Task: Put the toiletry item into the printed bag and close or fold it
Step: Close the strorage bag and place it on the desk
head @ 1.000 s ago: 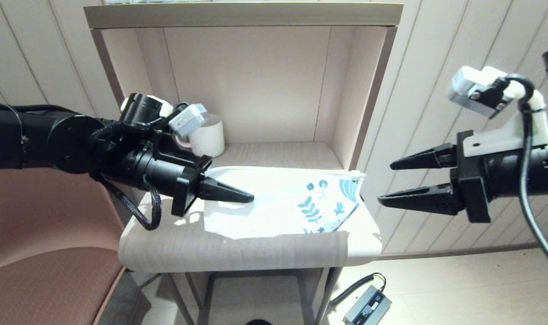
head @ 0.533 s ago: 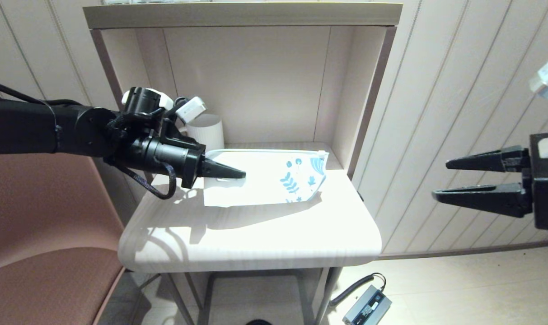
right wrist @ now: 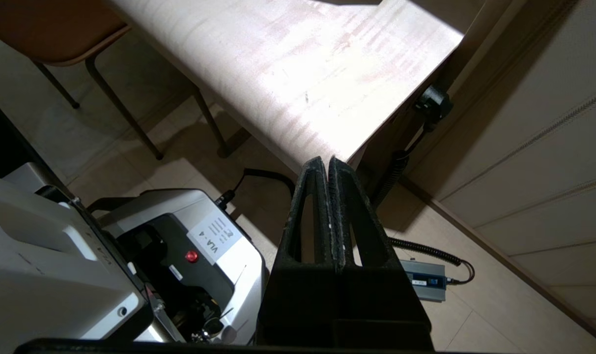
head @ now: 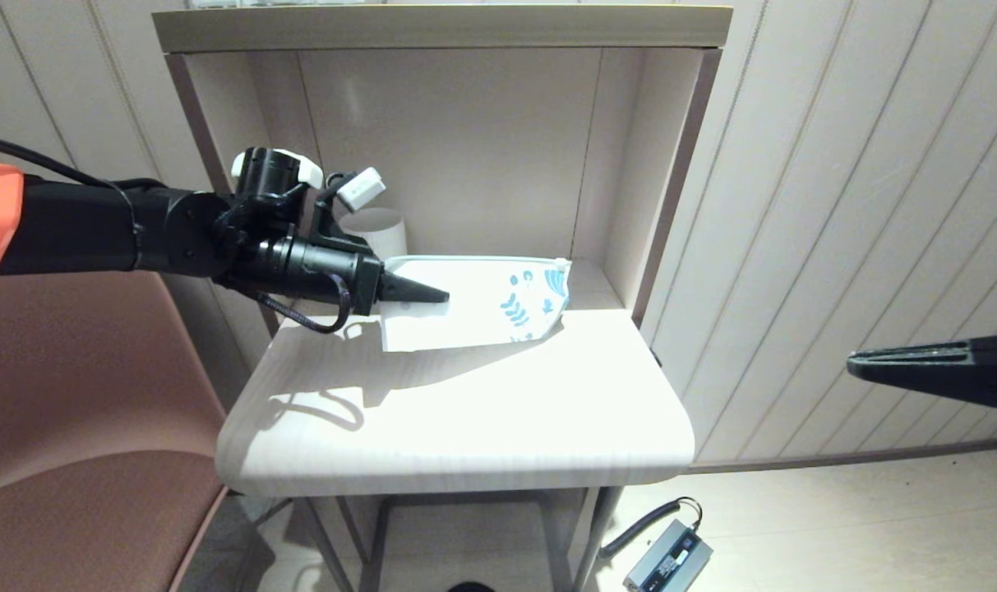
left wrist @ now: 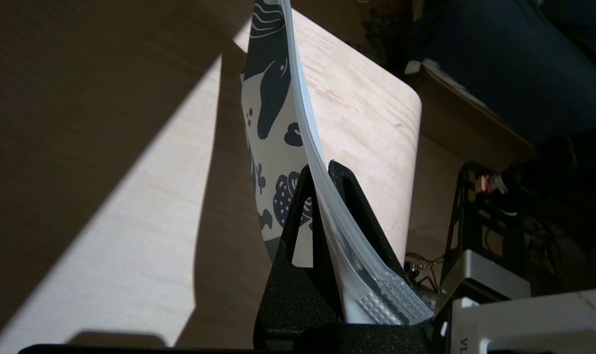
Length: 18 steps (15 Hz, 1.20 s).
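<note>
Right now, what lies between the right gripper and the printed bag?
Only bare tabletop and open air, per the head view. The right gripper, shut, hangs off the table's right side; the left gripper holds the printed bag.

printed bag (head: 477,302) | I see a white soft zip pouch, blue leaf-and-flower print at its far end | lifted off the tabletop, near level, plain end pinched, zip edge uppermost | toiletry item: I cannot see it

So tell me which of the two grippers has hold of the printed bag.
The left gripper: its jaws pinch the printed bag at its plain end. The right gripper is shut on nothing, off beside the table.
</note>
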{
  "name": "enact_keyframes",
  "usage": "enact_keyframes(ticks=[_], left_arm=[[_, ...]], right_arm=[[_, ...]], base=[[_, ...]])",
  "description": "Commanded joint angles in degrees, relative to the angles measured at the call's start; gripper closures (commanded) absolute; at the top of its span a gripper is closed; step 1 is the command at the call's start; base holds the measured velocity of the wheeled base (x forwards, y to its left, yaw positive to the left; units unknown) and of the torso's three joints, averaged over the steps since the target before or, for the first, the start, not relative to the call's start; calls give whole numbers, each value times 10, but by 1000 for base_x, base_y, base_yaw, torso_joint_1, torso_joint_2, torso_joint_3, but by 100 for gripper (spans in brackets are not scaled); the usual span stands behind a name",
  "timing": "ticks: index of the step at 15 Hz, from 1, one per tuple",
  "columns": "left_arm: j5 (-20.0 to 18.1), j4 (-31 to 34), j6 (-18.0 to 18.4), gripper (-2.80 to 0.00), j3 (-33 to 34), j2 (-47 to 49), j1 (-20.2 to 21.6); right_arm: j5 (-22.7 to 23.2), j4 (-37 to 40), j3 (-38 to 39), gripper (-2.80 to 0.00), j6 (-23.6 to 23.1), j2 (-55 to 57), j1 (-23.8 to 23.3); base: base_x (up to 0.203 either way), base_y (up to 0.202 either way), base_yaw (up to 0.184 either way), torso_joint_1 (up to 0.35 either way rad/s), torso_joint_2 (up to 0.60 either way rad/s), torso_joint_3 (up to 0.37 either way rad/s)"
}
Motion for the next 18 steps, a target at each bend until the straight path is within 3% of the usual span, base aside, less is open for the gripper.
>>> enact_keyframes(ticks=[1, 3, 5, 6, 7, 14, 18], left_arm=[[25, -37, -54, 0, -16, 18, 1], [51, -97, -103, 0, -17, 29, 2], [63, -113, -111, 0, -12, 32, 1], [74, -114, -112, -154, -12, 34, 1], [74, -113, -112, -280, -12, 35, 1], [78, -124, -106, -280, 19, -31, 11], [74, -145, -107, -280, 103, -152, 33]], right_arm=[[2, 1, 14, 0, -2, -7, 3], [5, 1, 16, 0, -3, -8, 4], [13, 1, 16, 0, -2, -8, 4], [13, 1, 16, 0, -3, -8, 4], [14, 1, 18, 0, -3, -7, 4], [23, -3, 35, 0, -4, -14, 4], [32, -4, 34, 0, -3, -27, 4]], base=[[0, 0, 0, 0, 0, 0], [0, 0, 0, 0, 0, 0], [0, 0, 0, 0, 0, 0], [0, 0, 0, 0, 0, 0], [0, 0, 0, 0, 0, 0], [0, 0, 0, 0, 0, 0], [0, 0, 0, 0, 0, 0]])
